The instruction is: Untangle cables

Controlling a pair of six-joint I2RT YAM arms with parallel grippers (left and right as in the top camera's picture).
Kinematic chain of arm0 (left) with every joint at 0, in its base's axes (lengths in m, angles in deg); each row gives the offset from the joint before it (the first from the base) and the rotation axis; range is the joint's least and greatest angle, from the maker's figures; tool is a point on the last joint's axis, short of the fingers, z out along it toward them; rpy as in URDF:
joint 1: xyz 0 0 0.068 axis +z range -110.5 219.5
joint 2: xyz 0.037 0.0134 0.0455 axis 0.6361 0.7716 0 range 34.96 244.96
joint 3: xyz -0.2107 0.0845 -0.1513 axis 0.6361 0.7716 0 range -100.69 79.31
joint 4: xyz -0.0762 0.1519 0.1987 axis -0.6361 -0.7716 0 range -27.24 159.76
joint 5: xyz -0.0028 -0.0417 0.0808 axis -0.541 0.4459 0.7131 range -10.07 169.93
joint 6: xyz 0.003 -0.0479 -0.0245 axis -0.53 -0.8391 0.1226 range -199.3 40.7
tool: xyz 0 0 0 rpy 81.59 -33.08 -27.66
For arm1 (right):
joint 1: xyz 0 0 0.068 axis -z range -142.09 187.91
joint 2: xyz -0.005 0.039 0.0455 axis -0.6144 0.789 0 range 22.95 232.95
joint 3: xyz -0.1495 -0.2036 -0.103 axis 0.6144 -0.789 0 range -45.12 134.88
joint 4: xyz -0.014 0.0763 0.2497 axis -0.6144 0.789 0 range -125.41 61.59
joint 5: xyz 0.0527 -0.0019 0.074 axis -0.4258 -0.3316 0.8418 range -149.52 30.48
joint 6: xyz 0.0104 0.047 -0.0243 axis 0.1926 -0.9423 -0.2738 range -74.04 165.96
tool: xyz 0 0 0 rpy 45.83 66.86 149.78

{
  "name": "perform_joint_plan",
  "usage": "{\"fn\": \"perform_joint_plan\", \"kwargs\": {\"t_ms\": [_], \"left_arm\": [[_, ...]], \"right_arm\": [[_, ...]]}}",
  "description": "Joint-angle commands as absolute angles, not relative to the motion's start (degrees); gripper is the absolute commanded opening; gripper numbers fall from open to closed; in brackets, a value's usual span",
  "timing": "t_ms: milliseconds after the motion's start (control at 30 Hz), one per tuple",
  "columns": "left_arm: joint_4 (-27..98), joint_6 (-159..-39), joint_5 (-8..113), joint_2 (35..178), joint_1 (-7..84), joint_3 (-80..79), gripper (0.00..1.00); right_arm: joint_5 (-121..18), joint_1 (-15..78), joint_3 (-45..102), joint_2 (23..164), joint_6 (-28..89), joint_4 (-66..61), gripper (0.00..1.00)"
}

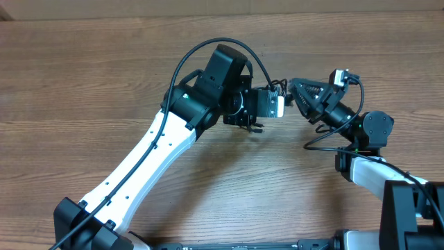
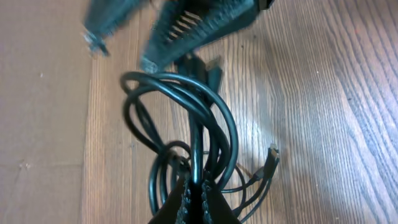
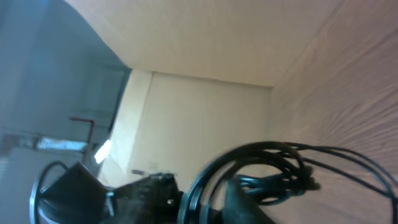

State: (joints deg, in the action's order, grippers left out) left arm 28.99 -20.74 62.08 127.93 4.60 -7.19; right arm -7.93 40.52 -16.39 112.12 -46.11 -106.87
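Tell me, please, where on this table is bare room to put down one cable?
Free: the wide table surface left of the left arm, the strip beyond both arms, and the patch between the left arm and the right arm. Crowded: the middle, where both arms meet at the cables.

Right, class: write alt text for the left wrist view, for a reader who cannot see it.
The left gripper pinches a tangled bundle of black cables over a wooden table. The blurred right gripper is open at the top edge.
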Motion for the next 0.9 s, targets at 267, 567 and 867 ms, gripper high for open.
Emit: {"fn": "perform_joint_plan", "kwargs": {"t_ms": [267,567,867], "left_arm": [[27.06,-21.46,62.98,128.15,4.60,-7.32,0.04],[24.92,-21.46,58.87,127.73,4.60,-7.36,0.04],[21.49,-34.55,46.67,123.58,6.99,-7.67,0.04]], "right_arm": [[-7.31,42.18,-15.80,112.08,-38.96,-106.61,0.88],[-6.88,42.18,-15.80,112.08,-26.96,-106.61,0.91],[-6.88,42.18,-15.80,112.08,-13.94,-106.59,0.91]]}}
